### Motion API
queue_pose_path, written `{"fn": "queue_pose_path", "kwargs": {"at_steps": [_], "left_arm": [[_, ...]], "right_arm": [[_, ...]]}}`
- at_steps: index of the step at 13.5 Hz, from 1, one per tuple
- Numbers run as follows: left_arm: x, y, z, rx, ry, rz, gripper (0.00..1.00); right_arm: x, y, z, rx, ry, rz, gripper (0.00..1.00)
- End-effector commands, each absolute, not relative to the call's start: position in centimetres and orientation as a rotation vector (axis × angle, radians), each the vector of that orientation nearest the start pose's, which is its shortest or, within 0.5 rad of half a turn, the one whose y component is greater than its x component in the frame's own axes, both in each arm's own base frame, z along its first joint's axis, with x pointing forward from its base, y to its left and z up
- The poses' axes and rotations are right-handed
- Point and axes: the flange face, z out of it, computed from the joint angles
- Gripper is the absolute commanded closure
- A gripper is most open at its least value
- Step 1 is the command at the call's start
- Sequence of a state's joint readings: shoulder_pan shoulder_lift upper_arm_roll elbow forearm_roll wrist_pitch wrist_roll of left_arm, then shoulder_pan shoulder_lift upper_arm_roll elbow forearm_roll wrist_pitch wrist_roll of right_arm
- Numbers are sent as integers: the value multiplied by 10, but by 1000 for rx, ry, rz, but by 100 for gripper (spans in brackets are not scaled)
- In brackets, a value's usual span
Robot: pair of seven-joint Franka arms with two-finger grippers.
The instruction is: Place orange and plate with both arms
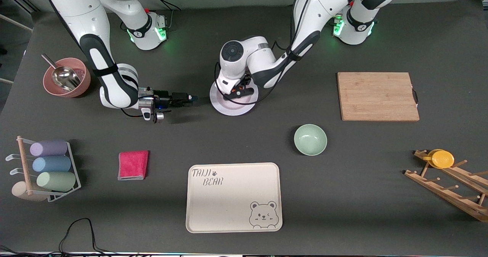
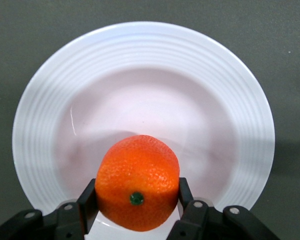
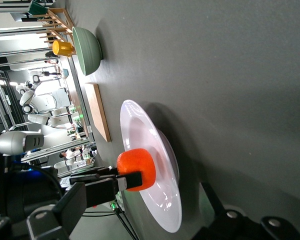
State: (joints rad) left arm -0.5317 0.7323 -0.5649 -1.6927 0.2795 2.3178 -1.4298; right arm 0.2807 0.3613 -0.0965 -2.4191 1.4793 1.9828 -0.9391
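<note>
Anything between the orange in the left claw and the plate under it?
Nothing visible. The left claw holds the orange just above the plate, whose centre is bare. The right claw is open beside the plate, toward the right arm's end, not over it.

Dark grey mat [image 1: 244,142] covers table; pale wall strip along top edge; metal frames at side.

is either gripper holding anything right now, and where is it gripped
The left gripper holds the orange by its two sides, over the plate. The right gripper is open, holding nothing.
</note>
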Motion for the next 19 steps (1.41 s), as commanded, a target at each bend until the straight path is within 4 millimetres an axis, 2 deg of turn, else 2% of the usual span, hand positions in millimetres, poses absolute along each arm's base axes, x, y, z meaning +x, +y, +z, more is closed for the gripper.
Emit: {"fn": "queue_pose_path", "kwargs": {"at_steps": [1,3,5,6,9,11,13,14,16,19], "left_arm": [[354,-583,228,-3167,-454,195,1],[358,-580,232,-3161,-464,189,0],[373,-571,243,-3157,-494,165,0],[386,-560,260,-3144,-504,137,0],[439,-502,326,-3107,-405,76,0],[457,-465,371,-3057,-417,70,0],[481,-412,417,-3039,-290,109,0],[498,-375,441,-3066,-305,167,0],[515,-303,479,-3083,-268,208,0],[530,-202,515,-3066,-216,242,0]], "right_arm": [[417,142,144,-2029,107,195,0],[411,139,131,-2039,102,184,0],[404,148,122,-2029,93,168,0],[402,151,121,-2026,105,162,0],[398,160,118,-2047,115,156,0],[398,163,118,-2047,121,151,0],[395,169,117,-2042,127,151,0],[395,171,116,-2037,139,149,0],[392,179,115,-2036,145,147,0],[391,178,112,-2059,158,139,0]]}}
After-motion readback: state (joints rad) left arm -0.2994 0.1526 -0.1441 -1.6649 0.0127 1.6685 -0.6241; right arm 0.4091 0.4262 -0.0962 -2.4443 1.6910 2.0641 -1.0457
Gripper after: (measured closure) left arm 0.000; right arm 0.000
